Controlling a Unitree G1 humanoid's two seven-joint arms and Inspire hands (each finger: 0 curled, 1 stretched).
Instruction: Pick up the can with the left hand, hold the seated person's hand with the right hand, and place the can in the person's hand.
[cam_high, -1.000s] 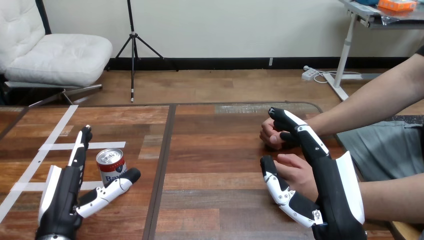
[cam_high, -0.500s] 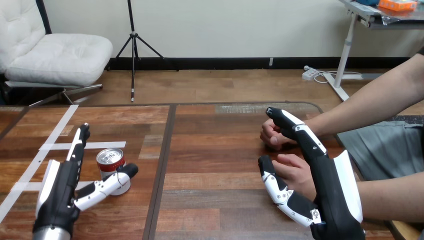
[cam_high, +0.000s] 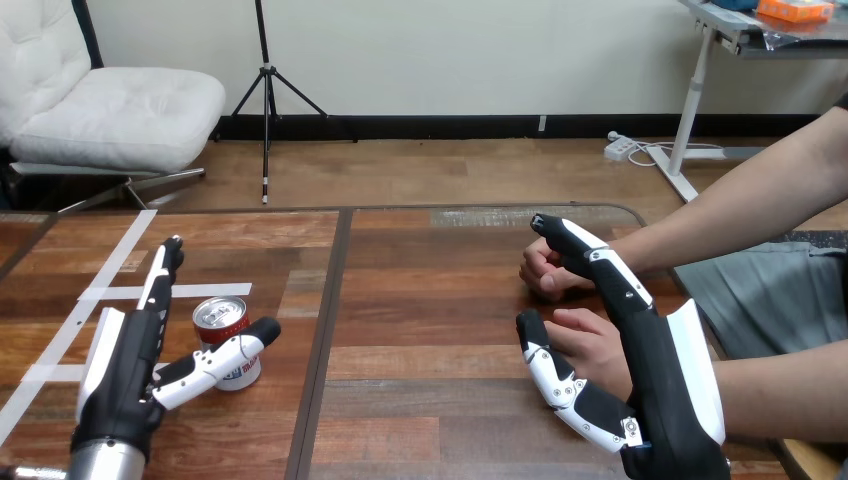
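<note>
Can (cam_high: 224, 340) upright on the table (cam_high: 430, 330), left of the middle seam and just beside strips of white tape (cam_high: 110, 293); not lifted. Framed by the left hand (cam_high: 125, 365): straight fingers along the can's left side, thumb stretched across its near side, spread wide and gripping nothing. Contact with the can impossible to judge. Close together, at the table's right side, the person's two hands: the nearer hand (cam_high: 597, 345) low over the wood and loosely curled, the farther hand (cam_high: 545, 268) beyond it. Over the nearer one, the right hand (cam_high: 660, 372), fingers straight and reaching as far as the farther hand, thumb out on the left beside the person's fingers. Uncurled, bracketing the person's nearer hand without closing round it; touching or just above, hard to say. Judged from this, none of the three steps finished. Approach to the can about done, with the grasp and lift to come. Right hand in place but not closed on the person's hand. Carrying the can across the table and setting it in the person's palm all left to do. Early in the task, by the look of it.
</note>
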